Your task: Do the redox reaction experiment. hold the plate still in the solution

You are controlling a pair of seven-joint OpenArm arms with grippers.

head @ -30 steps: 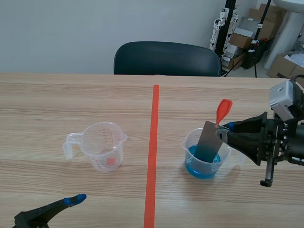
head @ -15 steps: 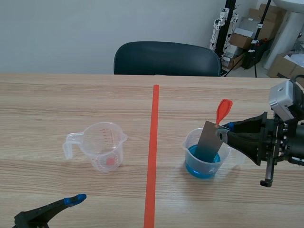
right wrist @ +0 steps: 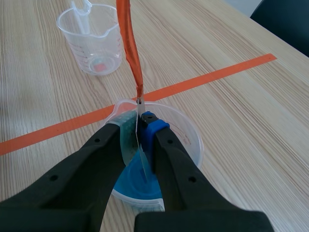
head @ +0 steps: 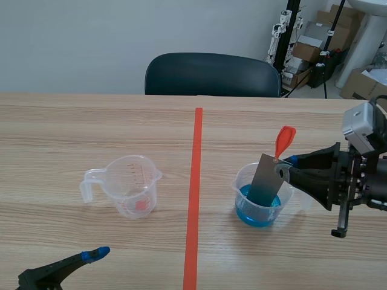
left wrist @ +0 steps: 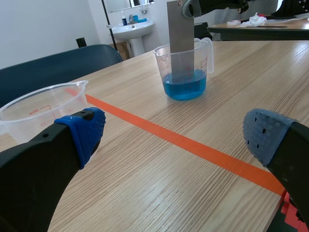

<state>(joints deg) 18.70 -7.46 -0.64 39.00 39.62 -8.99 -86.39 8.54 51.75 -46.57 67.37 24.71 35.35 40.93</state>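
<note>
Right gripper (right wrist: 140, 128) is clamped on the upper end of the grey metal plate (head: 265, 181), one pad pressed on each face. An orange-red tag (head: 285, 140) sticks up from the plate's top corner. Compared with a second ago, nothing has budged: arm, plate and both cups sit exactly where they were.

The plate stands close to upright, leaning a bit, with its lower end down in the blue solution (head: 254, 212). That solution fills only the lower part of the clear beaker (head: 237, 181), which sits on the right half of the wooden table (head: 91, 121), just right of the orange tape line (head: 195, 181).

Left of the line, well apart from the beaker, is a second clear measuring cup (head: 130, 181) with red markings and its handle pointing left. There's a small red spot at its bottom — print or residue, I can't tell from these views.

The left gripper (left wrist: 175, 133) is low at the near left, fingers spread wide, not touching either cup. A dark chair (head: 211, 74) stands at the far side.
</note>
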